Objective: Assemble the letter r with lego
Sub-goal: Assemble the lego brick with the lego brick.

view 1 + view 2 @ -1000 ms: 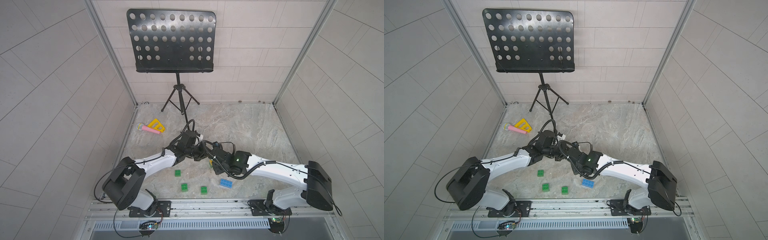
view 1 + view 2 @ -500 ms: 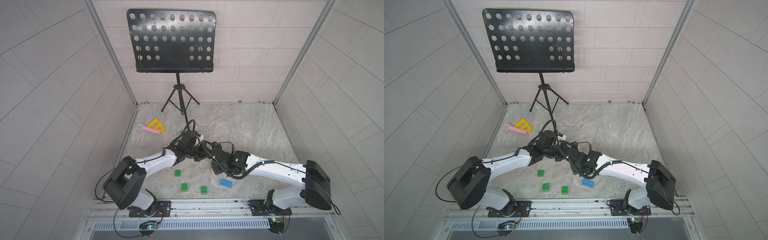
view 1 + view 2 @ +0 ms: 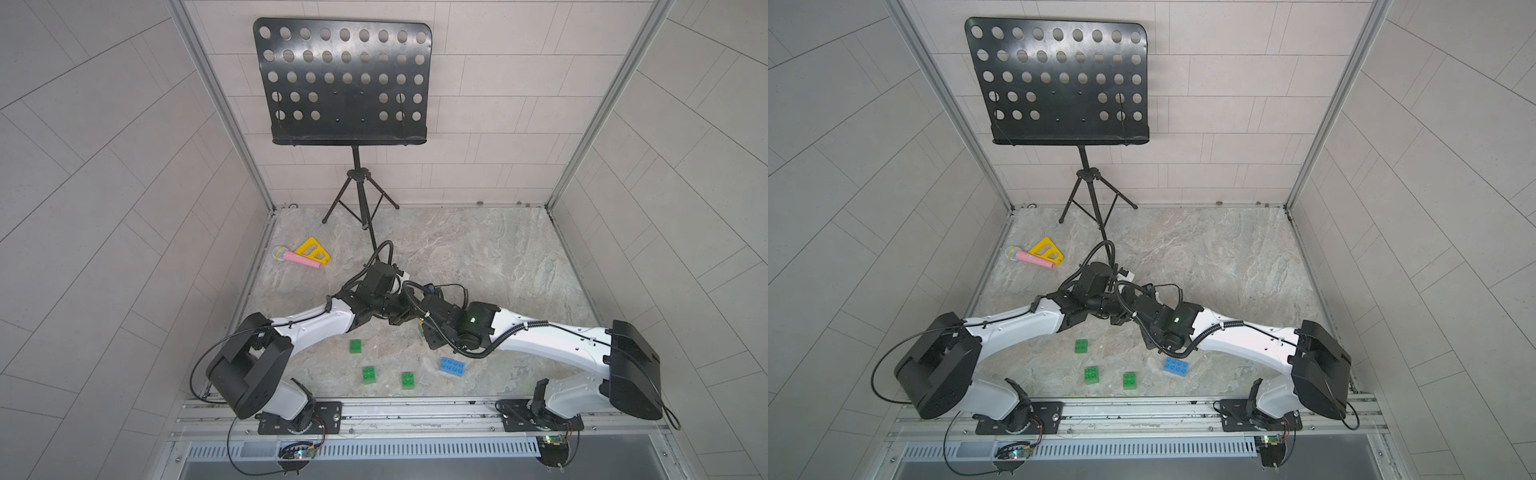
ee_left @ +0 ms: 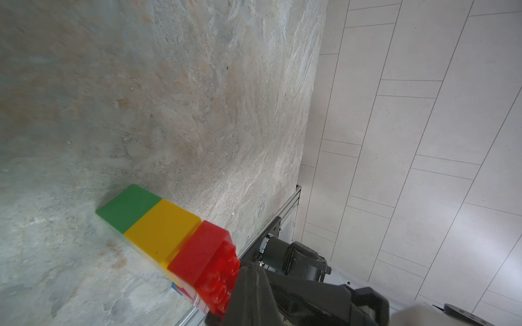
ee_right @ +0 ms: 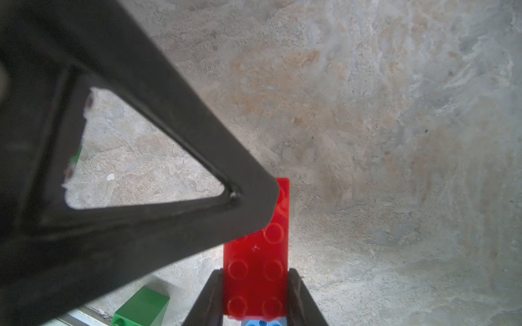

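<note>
A lego stack stands on the stone table: green brick [image 4: 128,207] at the base, yellow brick [image 4: 162,228] on it, long red brick [image 4: 203,254] on top. My right gripper [image 5: 255,285] is shut on the red brick [image 5: 255,254], one finger on each long side. My left gripper [image 4: 248,268] is shut, its joined tips resting on the red brick's studded top. In both top views the two grippers meet mid-table, left gripper [image 3: 399,318] beside right gripper [image 3: 422,328], and hide most of the stack.
Loose green bricks [image 3: 355,345] [image 3: 369,375] [image 3: 408,380] and a blue brick [image 3: 452,367] lie near the front edge. A pink toy microphone [image 3: 297,258] and a yellow triangular toy [image 3: 313,249] lie far left. A music stand [image 3: 359,195] stands at the back.
The right arm's wrist has edged slightly toward the left arm. Both grippers stay shut as before, and the loose bricks have not moved.
</note>
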### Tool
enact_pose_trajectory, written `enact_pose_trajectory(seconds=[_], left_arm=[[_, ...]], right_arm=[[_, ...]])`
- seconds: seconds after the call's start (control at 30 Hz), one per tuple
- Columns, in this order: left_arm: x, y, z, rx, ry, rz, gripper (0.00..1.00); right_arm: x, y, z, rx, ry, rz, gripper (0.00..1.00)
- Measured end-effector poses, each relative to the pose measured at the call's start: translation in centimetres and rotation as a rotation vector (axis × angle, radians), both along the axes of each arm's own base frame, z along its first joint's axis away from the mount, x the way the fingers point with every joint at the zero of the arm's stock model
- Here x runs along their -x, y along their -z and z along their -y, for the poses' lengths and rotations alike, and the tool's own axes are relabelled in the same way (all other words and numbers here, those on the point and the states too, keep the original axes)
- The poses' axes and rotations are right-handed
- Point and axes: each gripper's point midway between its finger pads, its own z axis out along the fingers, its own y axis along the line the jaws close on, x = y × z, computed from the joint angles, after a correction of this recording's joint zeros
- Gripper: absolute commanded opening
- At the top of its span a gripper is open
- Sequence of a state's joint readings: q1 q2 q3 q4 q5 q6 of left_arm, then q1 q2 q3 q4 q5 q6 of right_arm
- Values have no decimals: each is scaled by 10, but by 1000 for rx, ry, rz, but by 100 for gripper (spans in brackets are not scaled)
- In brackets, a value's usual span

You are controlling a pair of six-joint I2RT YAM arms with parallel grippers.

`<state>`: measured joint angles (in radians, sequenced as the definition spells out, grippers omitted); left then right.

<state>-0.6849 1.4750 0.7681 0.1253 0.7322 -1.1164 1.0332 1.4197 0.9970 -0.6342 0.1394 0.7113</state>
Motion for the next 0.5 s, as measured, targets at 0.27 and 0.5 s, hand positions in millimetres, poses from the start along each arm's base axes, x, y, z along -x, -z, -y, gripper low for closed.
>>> enact_pose_trajectory(seconds=[0.27,0.5], left_arm=[[8,11,-3,-66,37,3,0],[6,13,-1,-118,57,38,0]], right_arm=[[-1,0,0,5,0,-1,0],[-1,0,-1,8,-1,-3,0]])
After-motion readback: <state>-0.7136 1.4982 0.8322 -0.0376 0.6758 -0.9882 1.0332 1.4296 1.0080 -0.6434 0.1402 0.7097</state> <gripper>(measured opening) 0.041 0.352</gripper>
